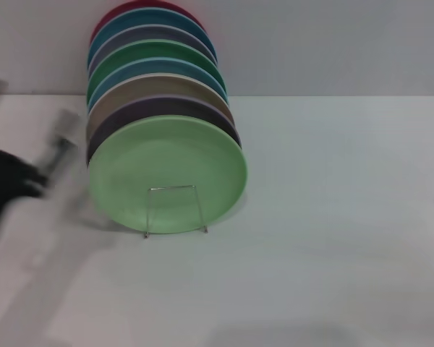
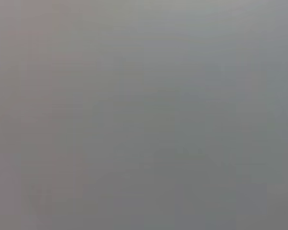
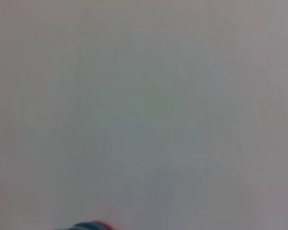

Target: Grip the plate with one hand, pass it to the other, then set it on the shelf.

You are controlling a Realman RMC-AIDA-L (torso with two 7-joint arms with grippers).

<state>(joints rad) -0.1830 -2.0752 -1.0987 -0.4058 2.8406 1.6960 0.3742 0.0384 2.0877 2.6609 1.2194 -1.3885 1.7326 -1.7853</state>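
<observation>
On the white table, the pale green plate stands upright at the front of a row of coloured plates, leaning in the wire shelf whose looped front crosses its lower face. The left gripper is a blurred shape well apart from the plate; it is spread open. The right gripper is out of sight.

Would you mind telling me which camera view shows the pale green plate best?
The head view: the pale green plate stands upright at the front of the wire rack, its whole face visible. The left wrist view shows nothing of it; the right wrist view catches only other plates' edges.
</observation>
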